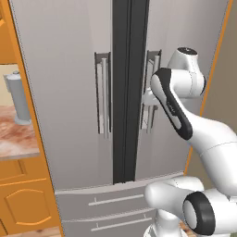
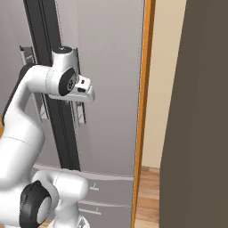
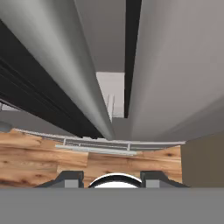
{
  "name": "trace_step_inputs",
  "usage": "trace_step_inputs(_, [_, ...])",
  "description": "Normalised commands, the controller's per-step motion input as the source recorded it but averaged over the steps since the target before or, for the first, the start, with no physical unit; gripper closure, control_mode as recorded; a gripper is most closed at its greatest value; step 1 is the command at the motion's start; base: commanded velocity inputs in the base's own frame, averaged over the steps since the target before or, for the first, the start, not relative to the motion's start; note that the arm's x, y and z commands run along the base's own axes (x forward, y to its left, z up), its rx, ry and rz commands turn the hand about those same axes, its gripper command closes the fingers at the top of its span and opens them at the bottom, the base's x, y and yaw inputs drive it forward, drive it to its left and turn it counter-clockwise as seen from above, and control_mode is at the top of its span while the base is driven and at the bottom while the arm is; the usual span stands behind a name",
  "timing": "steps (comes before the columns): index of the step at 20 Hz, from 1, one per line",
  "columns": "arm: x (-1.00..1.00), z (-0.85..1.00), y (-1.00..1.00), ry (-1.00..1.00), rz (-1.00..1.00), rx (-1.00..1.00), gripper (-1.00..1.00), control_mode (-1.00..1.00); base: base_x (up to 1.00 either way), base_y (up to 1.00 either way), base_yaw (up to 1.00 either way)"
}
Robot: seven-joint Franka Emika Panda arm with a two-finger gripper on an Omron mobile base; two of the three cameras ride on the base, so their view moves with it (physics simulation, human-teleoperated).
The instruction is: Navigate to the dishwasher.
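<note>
- While the arm [image 1: 185,120] rises folded close in front of the base, its hand sits level with the fridge door handles [image 1: 104,92].
- gripper [image 3: 113,178]: points down along the fridge front; the two dark tips are set apart at the bottom of the hand view, so the jaws are spread, with nothing between them.
- In the right base view the white hand [image 2: 83,90] sits just in front of the right door's handle; I cannot tell if it touches.
- wooden floor [image 3: 43,157]: brown planks below the hand, also seen right of the fridge [image 2: 147,196].
- fridge [image 1: 65,92]: tall grey steel, two doors with a black strip [image 1: 127,92] between them, straight ahead and close to the base.
- drawers [image 1: 106,203]: two, at the fridge bottom, each with a thin bar handle.
- No readable writing or brand mark on the fridge front.
- orange trim [image 2: 144,89]: narrow upright edge touching the fridge's right side.
- cream wall [image 2: 162,89] beyond the trim, and a dark brown panel [image 2: 200,111] at the right edge of the right base view.
- orange cabinet [image 1: 28,203]: left of the fridge, under a marbled desk [image 1: 16,134].
- grey cylinder [image 1: 18,99]: upright on the desk, beside the fridge's left side.
- dishwasher: cannot tell where it stands from these views.
</note>
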Motion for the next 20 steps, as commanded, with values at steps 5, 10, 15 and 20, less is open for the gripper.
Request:
trace_step_inputs(5, [-0.50, -0.08, -0.03, 0.00, 0.00, 0.00, -1.00, -1.00, 0.00, 0.00, 0.00])
trace_step_inputs(10, [-0.90, -0.37, 0.00, 0.01, 0.00, 0.00, -1.00, -1.00, 0.00, 0.00, 0.00])
trace_step_inputs(15, [-0.62, -0.58, 0.06, 0.00, 0.00, 0.00, -1.00, -1.00, 0.00, 0.00, 0.00])
trace_step_inputs(20, [-0.13, -0.24, 0.10, 0.00, 0.01, 0.00, -1.00, 1.00, -0.23, 0.13, 0.02])
